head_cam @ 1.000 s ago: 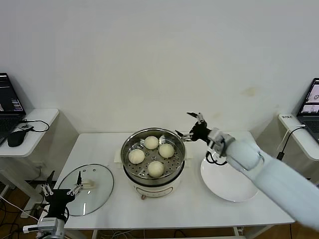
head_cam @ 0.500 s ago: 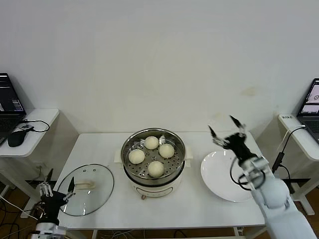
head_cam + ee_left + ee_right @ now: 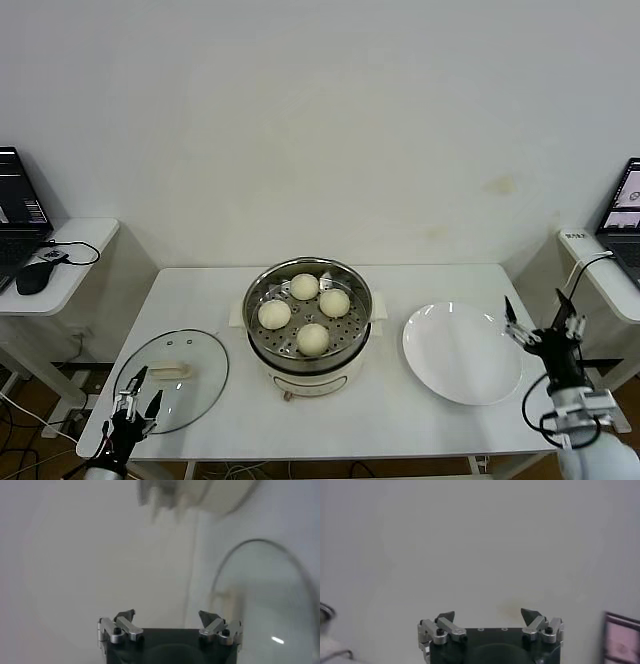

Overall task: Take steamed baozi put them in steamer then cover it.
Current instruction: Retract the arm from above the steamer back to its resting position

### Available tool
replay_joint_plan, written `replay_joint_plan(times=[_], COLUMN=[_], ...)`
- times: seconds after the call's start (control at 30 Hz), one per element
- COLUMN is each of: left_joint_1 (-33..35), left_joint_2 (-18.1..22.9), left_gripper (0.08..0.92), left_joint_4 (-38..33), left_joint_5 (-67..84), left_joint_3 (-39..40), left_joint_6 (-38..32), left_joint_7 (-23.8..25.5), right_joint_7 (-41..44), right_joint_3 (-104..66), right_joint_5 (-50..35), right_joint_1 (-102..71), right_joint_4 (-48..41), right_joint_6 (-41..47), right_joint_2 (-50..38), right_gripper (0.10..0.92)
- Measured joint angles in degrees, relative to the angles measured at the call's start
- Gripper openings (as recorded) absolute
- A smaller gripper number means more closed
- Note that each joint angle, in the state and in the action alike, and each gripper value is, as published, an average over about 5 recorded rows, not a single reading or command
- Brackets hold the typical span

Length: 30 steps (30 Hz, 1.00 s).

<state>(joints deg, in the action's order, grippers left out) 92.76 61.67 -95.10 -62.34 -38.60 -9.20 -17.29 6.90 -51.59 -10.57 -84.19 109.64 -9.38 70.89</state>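
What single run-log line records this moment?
buns: four in steamer | lid: off, on table at left | plate: bare | left claw: open, by lid | right claw: open, beside plate

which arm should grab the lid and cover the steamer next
Left, probably. The left gripper is open right by the lid, which lies left of the steamer. The right gripper is far off, beyond the plate.
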Motion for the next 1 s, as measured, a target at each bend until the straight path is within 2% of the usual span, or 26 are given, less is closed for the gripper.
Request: replay_joint_plan(times=[0.53, 1.0], left_joint_1=[-10.41, -17.65], left_joint_2=[-2.52, -2.84], left_gripper=[0.823, 0.823], left_joint_4=[8.57, 13.8], left_joint_5=[-4.01, -3.64], left_joint_3=[3.96, 6.93], left_joint_6=[0.81, 1.76], left_joint_7=[1.03, 2.29], right_joint_7=[0.22, 0.51], right_joint_3=[-5.0, -6.02], right_joint_5=[0.57, 1.13], right_joint_1=[-5.76, -7.42], right_joint_4=[1.13, 0.81], right_joint_6=[-1.86, -2.61], right_joint_2=[2.9, 3.96], right_gripper=[0.823, 0.823])
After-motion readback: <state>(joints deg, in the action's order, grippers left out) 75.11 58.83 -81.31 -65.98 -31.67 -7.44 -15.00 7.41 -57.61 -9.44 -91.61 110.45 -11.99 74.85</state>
